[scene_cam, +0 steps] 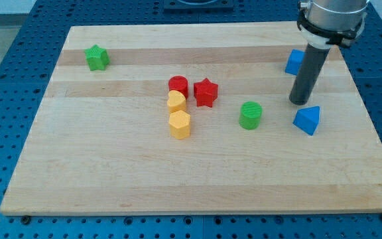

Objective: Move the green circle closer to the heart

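Resting on bare board, my tip (pixel 301 103) sits right of the green circle (pixel 250 115); red star (pixel 205 92) stands between circle and yellow heart (pixel 176 101).

the green circle (pixel 250 115) is a short upright cylinder with a ridged top face, standing flat on the wooden board, right of the board's middle. the yellow heart (pixel 176 101) lies flat well apart to its left, lobes toward the view's left, touching a red cylinder above it and a yellow hexagon below it, with 1 red star between heart and circle
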Robot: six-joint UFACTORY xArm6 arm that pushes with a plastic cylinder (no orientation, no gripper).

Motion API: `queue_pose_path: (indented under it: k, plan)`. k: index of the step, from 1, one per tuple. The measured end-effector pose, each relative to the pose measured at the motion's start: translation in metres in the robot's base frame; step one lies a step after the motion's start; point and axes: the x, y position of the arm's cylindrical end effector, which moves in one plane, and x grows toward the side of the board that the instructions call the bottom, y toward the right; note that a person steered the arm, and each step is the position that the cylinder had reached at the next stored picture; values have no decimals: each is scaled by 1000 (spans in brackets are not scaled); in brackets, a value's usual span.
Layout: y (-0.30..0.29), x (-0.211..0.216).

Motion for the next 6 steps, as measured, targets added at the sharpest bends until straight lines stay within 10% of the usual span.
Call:
queue_pose_path:
  k: [6]
  plan:
    - [-129, 45]
